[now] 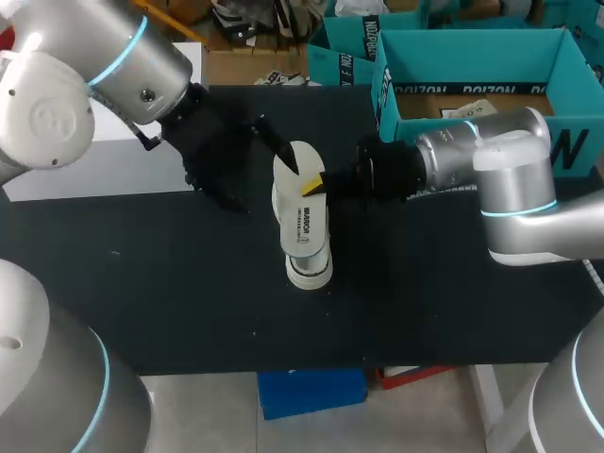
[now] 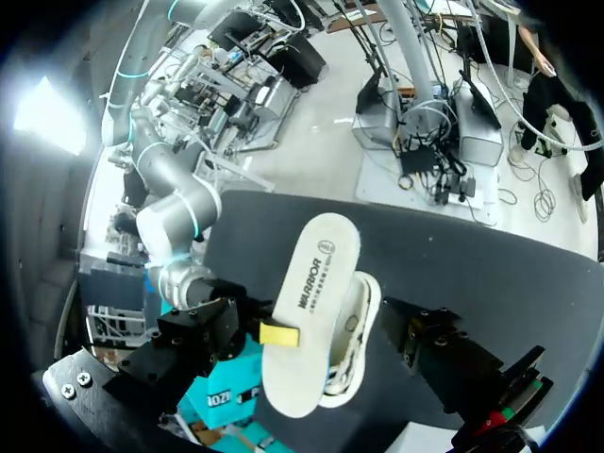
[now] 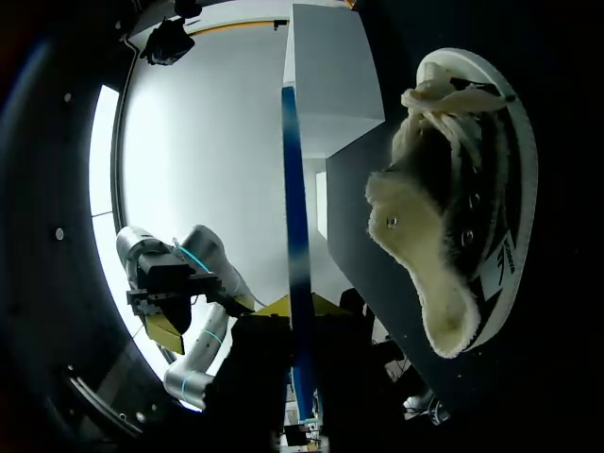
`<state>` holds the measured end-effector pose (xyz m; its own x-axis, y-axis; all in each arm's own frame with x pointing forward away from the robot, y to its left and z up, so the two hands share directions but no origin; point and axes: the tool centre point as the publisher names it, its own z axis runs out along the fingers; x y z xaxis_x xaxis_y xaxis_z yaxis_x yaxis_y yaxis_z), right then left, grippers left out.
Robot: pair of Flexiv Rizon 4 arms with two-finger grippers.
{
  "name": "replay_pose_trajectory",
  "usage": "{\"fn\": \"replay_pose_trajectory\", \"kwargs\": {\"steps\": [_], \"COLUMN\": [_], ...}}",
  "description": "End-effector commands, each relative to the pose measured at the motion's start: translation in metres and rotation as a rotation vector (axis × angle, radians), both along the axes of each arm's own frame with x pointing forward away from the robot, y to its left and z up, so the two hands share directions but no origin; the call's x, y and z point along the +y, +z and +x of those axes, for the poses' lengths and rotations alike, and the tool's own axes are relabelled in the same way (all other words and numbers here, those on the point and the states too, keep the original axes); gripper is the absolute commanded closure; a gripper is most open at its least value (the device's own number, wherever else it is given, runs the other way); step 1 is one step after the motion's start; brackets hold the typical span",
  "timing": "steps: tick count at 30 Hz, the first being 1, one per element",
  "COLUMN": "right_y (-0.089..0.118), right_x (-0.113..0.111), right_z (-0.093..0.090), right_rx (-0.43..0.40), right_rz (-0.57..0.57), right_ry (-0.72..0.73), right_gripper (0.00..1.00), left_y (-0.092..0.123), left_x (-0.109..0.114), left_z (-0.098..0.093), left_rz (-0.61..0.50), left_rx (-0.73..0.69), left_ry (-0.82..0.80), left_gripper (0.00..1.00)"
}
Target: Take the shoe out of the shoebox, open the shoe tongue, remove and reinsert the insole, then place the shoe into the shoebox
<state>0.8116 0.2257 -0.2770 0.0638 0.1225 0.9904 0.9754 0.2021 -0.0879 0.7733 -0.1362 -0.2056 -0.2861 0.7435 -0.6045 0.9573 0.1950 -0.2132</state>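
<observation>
Right jaws tight on insole (image 1: 304,222), left jaws apart; shoe (image 1: 310,272) on black table (image 1: 189,283) near teal shoebox (image 1: 472,64)

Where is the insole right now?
In the head view the insole is mid-table, lying over the shoe. Its right edge is pinched by the right gripper, which reaches in from the shoebox side.
</observation>
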Motion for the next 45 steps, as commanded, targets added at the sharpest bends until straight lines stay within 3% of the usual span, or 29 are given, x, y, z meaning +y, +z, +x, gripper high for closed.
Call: {"fn": "replay_pose_trajectory", "kwargs": {"steps": [1, 7, 15, 33, 37, 41, 45], "right_y": [-0.001, -0.001, -0.001, -0.001, -0.001, -0.001, -0.001], "right_x": [0.001, 0.001, 0.001, 0.001, 0.001, 0.001, 0.001], "right_z": [0.000, 0.000, 0.000, 0.000, 0.000, 0.000, 0.000], "right_rx": [0.000, 0.000, 0.000, 0.000, 0.000, 0.000, 0.000], "right_rz": [-0.001, -0.001, -0.001, -0.001, -0.001, -0.001, -0.001], "right_ry": [0.000, 0.000, 0.000, 0.000, 0.000, 0.000, 0.000], "right_gripper": [1.00, 1.00, 1.00, 1.00, 1.00, 1.00, 1.00], "left_y": [-0.011, -0.018, -0.035, -0.035, -0.048, -0.060, -0.056], "left_x": [0.010, 0.017, 0.023, 0.023, 0.027, 0.032, 0.035], "left_z": [0.000, 0.004, 0.014, 0.014, -0.004, -0.006, -0.007], "left_rz": [-0.529, -0.575, -0.526, -0.526, -0.581, -0.579, -0.607], "left_rx": [-0.097, -0.143, -0.126, -0.126, -0.229, -0.299, -0.387], "left_ry": [0.051, 0.045, 0.080, 0.080, 0.074, 0.113, 0.110], "left_gripper": [0.00, 0.00, 0.00, 0.00, 0.00, 0.00, 0.00]}}
